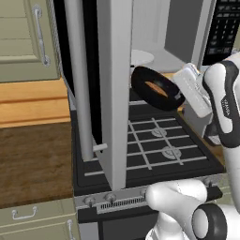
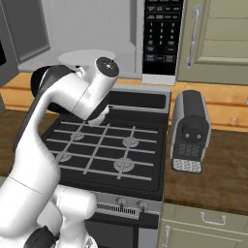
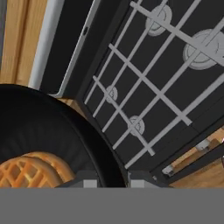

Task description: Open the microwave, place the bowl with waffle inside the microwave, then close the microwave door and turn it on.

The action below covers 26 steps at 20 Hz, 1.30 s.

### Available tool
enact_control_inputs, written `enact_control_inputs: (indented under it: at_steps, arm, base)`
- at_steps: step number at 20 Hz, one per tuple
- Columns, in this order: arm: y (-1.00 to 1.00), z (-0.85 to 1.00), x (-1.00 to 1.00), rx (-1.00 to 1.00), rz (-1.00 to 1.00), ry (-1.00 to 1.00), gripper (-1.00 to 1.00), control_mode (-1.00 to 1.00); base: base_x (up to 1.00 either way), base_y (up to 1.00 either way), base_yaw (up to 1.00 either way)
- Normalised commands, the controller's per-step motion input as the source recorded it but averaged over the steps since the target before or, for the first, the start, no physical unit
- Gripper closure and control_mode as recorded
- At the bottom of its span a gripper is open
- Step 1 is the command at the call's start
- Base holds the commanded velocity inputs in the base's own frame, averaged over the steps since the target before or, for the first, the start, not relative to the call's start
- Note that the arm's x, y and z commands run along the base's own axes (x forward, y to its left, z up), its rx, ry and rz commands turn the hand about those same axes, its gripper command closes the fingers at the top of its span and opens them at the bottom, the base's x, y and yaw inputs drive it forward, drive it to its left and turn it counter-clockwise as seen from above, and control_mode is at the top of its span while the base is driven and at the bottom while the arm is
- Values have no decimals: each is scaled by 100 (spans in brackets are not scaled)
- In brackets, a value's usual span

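Now, bowl (image 1: 156,88): tilted, just outside the microwave (image 1: 154,37) mouth.
Gripper (image 3: 112,183): I see it clamped on the bowl's rim.
Microwave door (image 1: 101,84): swung wide.

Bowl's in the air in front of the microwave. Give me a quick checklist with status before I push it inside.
1. Microwave door open: ok, it is swung wide, with its edge toward the left base camera.
2. Grip on the bowl: ok, the gripper is closed on its rim, above the stove.
3. Waffle in the bowl: ok, it lies inside.
4. Bowl level: not ok, it looks clearly tilted in the left base view, so the waffle could slide.
5. Turntable free: ok on the part that shows.
6. Clearance between bowl and door edge: cannot tell, they look close in the left base view.
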Motion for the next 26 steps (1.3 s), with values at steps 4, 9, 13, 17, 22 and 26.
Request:
enact_control_inputs:
  at_steps: [4,9,13,17,22,26]
  arm:
    - [-7,38,45,-1,-18,6,100,-100]
    - [16,0,54,-6,-15,15,100,-100]
    - [0,11,26,0,-1,-2,100,-100]
    - [2,32,55,0,0,-4,100,-100]
    - [7,48,78,-2,0,-2,100,-100]
    - [7,59,68,-14,-5,-6,100,-100]
  base:
    - [0,0,0]
    - [0,0,0]
    - [0,0,0]
    - [0,0,0]
    - [0,0,0]
    - [0,0,0]
